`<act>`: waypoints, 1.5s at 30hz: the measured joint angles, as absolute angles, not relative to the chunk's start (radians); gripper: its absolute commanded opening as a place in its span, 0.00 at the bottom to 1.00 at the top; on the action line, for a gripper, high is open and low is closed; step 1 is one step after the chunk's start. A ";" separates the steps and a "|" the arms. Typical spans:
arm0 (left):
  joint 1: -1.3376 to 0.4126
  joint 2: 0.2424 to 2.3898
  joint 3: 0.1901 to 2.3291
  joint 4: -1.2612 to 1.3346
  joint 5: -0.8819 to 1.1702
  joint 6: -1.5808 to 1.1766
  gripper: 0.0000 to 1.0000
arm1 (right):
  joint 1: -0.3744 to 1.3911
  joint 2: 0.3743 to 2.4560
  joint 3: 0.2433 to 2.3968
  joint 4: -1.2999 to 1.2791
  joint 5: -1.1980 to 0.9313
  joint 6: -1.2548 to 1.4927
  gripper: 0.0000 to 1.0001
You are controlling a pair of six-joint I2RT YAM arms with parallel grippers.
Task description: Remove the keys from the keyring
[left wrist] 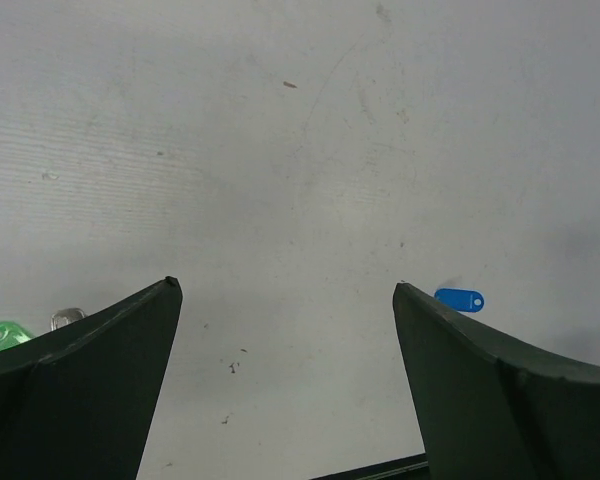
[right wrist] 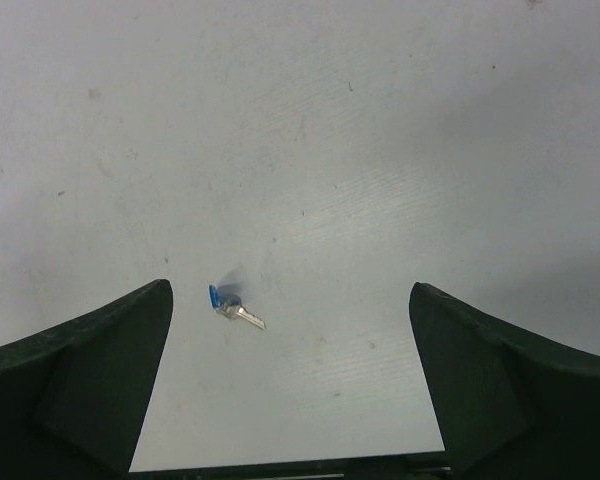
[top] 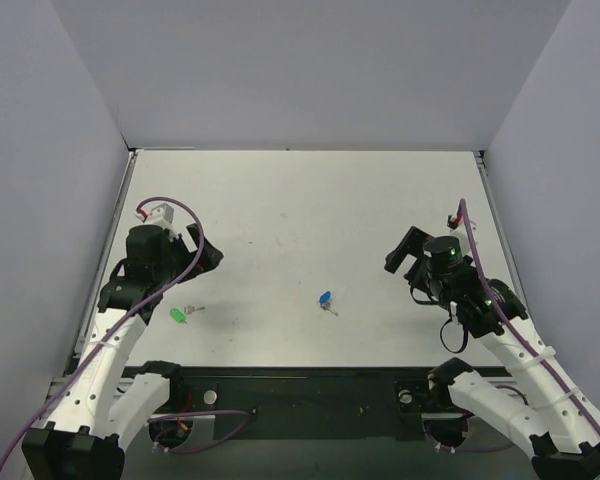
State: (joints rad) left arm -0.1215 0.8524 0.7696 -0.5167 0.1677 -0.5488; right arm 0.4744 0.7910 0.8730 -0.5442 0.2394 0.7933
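The blue tag keyring [top: 325, 298] lies on the white table near the front middle, with a tiny silver key [top: 332, 309] joined to it. The right wrist view shows the tag [right wrist: 214, 295] on edge and the key [right wrist: 246, 316] beside it, left of centre. The left wrist view shows the blue tag [left wrist: 459, 299] just past the right finger; the key is hidden there. My left gripper [top: 205, 252] is open and empty at the left. My right gripper [top: 400, 252] is open and empty at the right. Both hover apart from the keyring.
A green tag [top: 177, 316] beside a silver key [top: 193, 309] lies near the left arm; it also shows in the left wrist view [left wrist: 4, 335]. The table's dark front edge [top: 300, 372] runs along the bottom. Grey walls surround the table.
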 measured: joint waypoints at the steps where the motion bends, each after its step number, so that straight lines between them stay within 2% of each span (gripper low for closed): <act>1: -0.133 0.853 0.772 -0.533 0.143 -0.548 0.98 | 0.499 0.791 0.873 -0.554 0.247 0.798 1.00; 8: -0.310 0.855 0.779 -0.584 0.004 -0.550 0.98 | 0.643 0.811 0.897 -0.598 0.292 0.822 1.00; 14: -0.616 0.970 0.846 -0.592 -0.164 -0.573 0.98 | 0.756 0.859 0.956 -0.628 0.368 0.828 0.98; 25: -0.917 1.114 0.868 -0.532 -0.356 -0.644 1.00 | 0.768 0.869 0.997 -0.741 0.438 0.924 0.98; 26: -0.942 1.135 0.875 -0.525 -0.372 -0.648 0.95 | 0.768 0.869 0.997 -0.749 0.437 0.926 0.98; 30: -1.042 1.236 0.930 -0.511 -0.434 -0.661 0.94 | 0.768 0.867 0.997 -0.780 0.437 0.935 0.98; 37: -1.160 1.406 1.051 -0.497 -0.514 -0.669 0.93 | 0.768 0.806 0.992 -0.818 0.430 0.945 0.97; 45: -1.216 1.613 1.185 -0.500 -0.554 -0.670 0.91 | 0.768 0.715 0.987 -0.867 0.429 0.947 0.97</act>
State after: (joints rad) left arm -1.2163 1.6135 1.1854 -0.4999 -0.5545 -0.6704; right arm 0.7677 0.7151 0.9874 -0.8669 0.4294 0.9466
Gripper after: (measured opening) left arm 0.928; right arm 0.972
